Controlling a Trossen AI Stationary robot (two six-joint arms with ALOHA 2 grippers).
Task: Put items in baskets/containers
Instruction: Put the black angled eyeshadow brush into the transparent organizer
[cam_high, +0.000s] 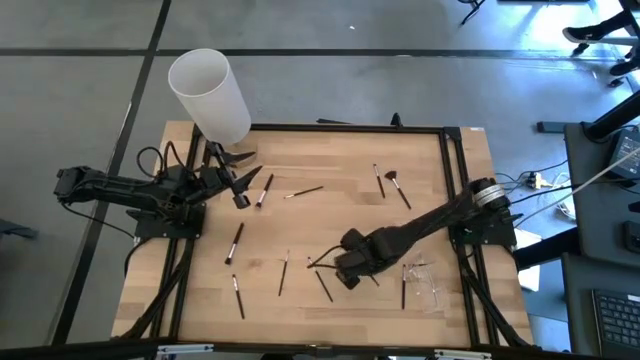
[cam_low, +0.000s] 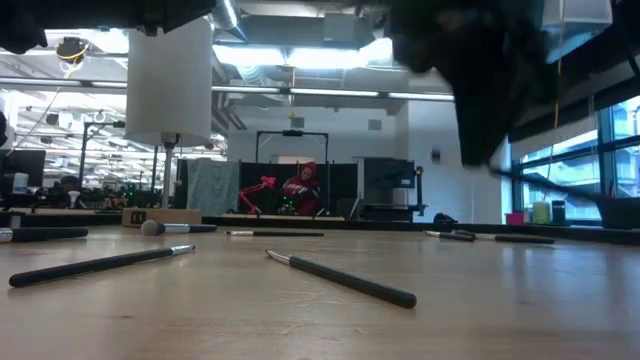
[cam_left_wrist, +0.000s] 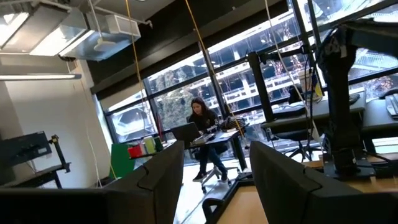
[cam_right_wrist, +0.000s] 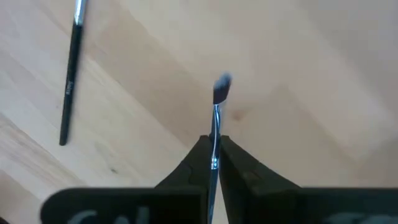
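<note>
My right gripper (cam_right_wrist: 213, 163) pinches a brush (cam_right_wrist: 217, 118) | left of clear container (cam_high: 428, 282) | another brush (cam_right_wrist: 70, 74) beside | left gripper (cam_high: 240, 190) wide.

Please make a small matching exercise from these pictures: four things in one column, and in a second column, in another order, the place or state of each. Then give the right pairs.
Things:
1. right gripper
2. left gripper
3. white cylinder
4. clear container

Places or states:
A. at the table's far left corner
B. open, holding nothing
C. shut on a thin brush
D. on the table near the right arm's base

Pairs: 1-C, 2-B, 3-A, 4-D
</note>
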